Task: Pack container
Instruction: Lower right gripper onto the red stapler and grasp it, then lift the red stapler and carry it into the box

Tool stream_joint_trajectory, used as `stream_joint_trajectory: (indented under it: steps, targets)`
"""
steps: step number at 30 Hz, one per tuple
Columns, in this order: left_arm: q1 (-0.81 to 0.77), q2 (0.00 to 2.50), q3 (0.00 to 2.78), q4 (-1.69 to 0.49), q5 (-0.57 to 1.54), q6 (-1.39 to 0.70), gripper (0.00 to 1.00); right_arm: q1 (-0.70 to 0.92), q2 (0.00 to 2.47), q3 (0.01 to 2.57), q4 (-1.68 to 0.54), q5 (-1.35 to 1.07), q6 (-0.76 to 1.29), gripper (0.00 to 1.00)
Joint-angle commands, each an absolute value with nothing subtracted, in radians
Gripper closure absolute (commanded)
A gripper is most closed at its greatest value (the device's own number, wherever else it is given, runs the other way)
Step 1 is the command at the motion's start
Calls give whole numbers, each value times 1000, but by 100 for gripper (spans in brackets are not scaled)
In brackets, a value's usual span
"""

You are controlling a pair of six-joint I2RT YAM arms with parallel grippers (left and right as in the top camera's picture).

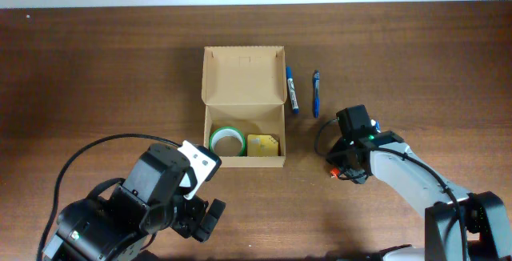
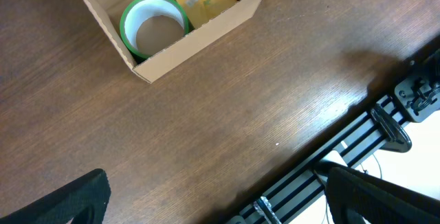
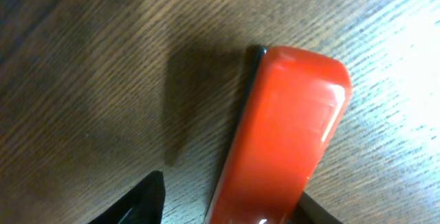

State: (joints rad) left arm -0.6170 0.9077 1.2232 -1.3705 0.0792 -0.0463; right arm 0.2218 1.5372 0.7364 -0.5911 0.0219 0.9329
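The container [image 1: 243,77] is a tan cardboard box standing open, its flap lid folded back. Inside lie a green tape roll [image 1: 226,141] and a yellow pad with a clip [image 1: 263,145]; both also show in the left wrist view, the roll [image 2: 154,18] beside the pad [image 2: 206,1]. Two blue pens [image 1: 292,90] [image 1: 316,94] lie on the table right of the box. A glossy red object [image 3: 289,128] lies between my right gripper's [image 3: 227,207] fingers, with a gap on the left side. My left gripper [image 2: 216,196] is open and empty, near the table's front edge.
The wooden table [image 1: 96,77] ends close behind my left gripper [image 1: 210,213], where a black railed frame [image 2: 357,141] shows below the edge. My right arm [image 1: 400,173] reaches in from the lower right. A black cable [image 1: 88,153] loops at the left.
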Motion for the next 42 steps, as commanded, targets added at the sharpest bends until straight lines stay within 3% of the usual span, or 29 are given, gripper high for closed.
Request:
stream_joint_trajectory:
  steps: [1,5,13,26,42]
  targets:
    - [-619,904,1239,-1370,90,-53,0,214,1546,731,-586,43,937,59]
    - [-619,904,1239,-1370,90,-53,0,214,1546,731,-586,42,937,67]
    - [-619,904,1239,-1370,90,-53,0,214,1546,731,-587,37,932,96]
    - [-619,904,1239,-1370,90,-53,1,214,1543,873,-699,-18,813,96]
    - [-619,904,1239,-1370,90,-53,0,217,1543,1452,-1096,-110,522,96]
